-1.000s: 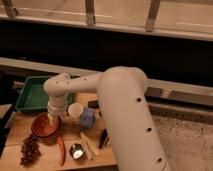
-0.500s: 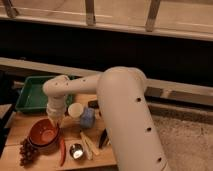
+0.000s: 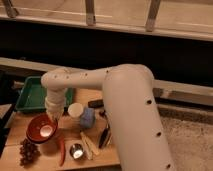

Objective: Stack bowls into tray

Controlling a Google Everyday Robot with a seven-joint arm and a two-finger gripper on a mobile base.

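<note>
Wooden table [image 3: 15,134]: gripper [image 3: 51,119] jaws grip red-orange bowl [image 3: 41,129] beside green tray [image 3: 31,94].

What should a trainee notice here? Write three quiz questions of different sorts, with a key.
1. True or false: the red-orange bowl is held above the table, outside the green tray.
2. The gripper is at the rim of which thing? A the grapes, B the red-orange bowl, C the red chili.
3. In the camera view, where is the small metal cup relative to the red-orange bowl?

Key: 1 true. 2 B. 3 to the bowl's right and nearer the camera.
</note>
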